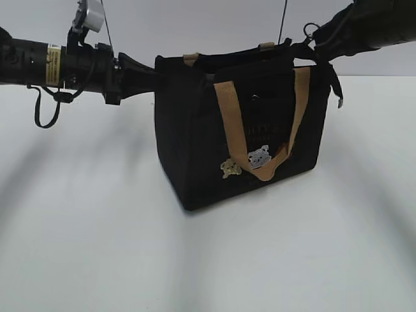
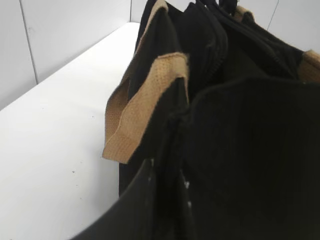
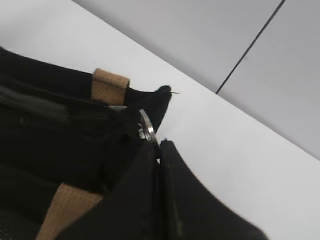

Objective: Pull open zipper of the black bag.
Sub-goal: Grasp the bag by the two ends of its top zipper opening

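The black bag [image 1: 195,143] stands upright on the white table, its tan handle [image 1: 227,110] hanging down the front. My left gripper [image 1: 155,71] is shut on the fabric of the bag's upper left end; in the left wrist view its jaws [image 2: 172,165] pinch black cloth beside a tan strap [image 2: 145,100]. My right gripper [image 1: 307,49] sits at the bag's upper right end. In the right wrist view its fingertips [image 3: 160,145] are pressed together on the zipper's silver ring pull [image 3: 146,129]. The zipper line [image 3: 50,92] runs left along the top seam.
White table [image 1: 78,247] spreads all around the bag, with a pale wall behind it. Small bear patches [image 1: 259,156] are on the bag's front. Cables [image 1: 45,104] hang from the left arm.
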You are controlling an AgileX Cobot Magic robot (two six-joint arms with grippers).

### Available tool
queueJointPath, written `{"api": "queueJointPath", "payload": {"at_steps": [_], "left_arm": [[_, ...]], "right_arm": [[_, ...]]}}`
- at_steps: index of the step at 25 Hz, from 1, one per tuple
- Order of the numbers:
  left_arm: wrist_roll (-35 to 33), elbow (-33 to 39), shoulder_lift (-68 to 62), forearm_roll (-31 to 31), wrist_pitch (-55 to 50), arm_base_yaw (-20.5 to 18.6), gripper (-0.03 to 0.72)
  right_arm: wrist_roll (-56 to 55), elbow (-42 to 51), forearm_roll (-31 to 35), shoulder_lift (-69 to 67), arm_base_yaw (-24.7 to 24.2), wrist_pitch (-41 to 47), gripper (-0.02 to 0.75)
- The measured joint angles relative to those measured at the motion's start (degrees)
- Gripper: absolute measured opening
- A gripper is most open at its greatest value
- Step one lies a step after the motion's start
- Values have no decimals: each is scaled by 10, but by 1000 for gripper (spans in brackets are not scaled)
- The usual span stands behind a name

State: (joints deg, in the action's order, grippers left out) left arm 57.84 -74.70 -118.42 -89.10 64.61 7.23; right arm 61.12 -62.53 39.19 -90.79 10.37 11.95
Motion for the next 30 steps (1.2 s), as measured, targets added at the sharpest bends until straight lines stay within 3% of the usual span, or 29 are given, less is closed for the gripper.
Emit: {"api": "queueJointPath", "payload": {"at_steps": [6,15,17,19,23,27,30], "left_arm": [[-13,-40,-5,0,-11,4,43],[-13,-55,-6,-2,-13,4,46],[-8,-55,-6,-3,-13,4,81],[-1,-56,-6,-4,-12,4,168],[13,-56,-6,-8,-7,4,319],[41,-56,8,-54,-25,4,348],[76,-56,41,-100,-70,4,350]], "right_arm": [[-12,0,0,1,32,22,-15],[-28,0,-1,4,34,41,-15],[-28,0,-1,5,34,47,-15],[-28,0,-2,5,34,52,4],[-29,0,-4,6,34,56,154],[-27,0,-16,16,35,57,372],[-27,-1,-56,35,35,57,440]]}}
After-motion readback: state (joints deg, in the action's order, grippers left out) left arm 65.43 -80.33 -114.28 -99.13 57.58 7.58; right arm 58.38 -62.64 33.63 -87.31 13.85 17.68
